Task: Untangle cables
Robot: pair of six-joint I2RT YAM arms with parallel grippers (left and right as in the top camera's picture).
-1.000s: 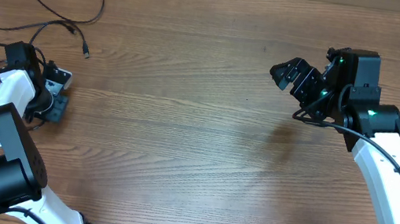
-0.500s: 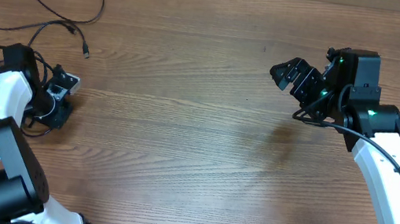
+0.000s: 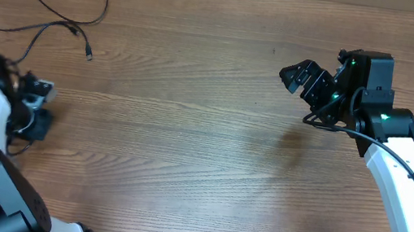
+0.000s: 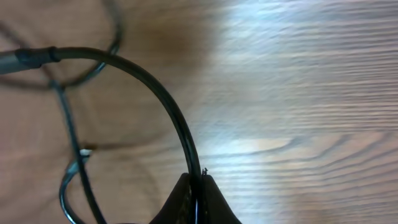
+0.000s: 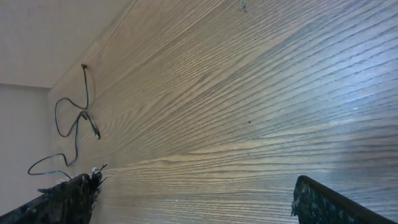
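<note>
In the left wrist view my left gripper (image 4: 198,188) is shut on a thin black cable (image 4: 163,93), which arcs up and to the left from the jaws. More cables (image 4: 67,127) lie blurred on the wood behind it. From overhead, the left gripper (image 3: 35,111) sits near the table's left edge. Another cable (image 3: 106,5) lies looped at the far left, one plug end (image 3: 89,54) pointing towards the middle. My right gripper (image 3: 299,74) hangs open above the right half, holding nothing. The right wrist view shows its fingers (image 5: 68,196) wide apart and the looped cable (image 5: 78,121) far off.
The wooden table (image 3: 188,130) stretches between the two arms. A pale wall (image 5: 50,37) borders its far edge. The right arm's own thicker black cable (image 3: 398,157) runs along its white link.
My left arm has moved left and slightly towards the front edge, with the cable still in its jaws. The right arm and the looped cable have not moved.
</note>
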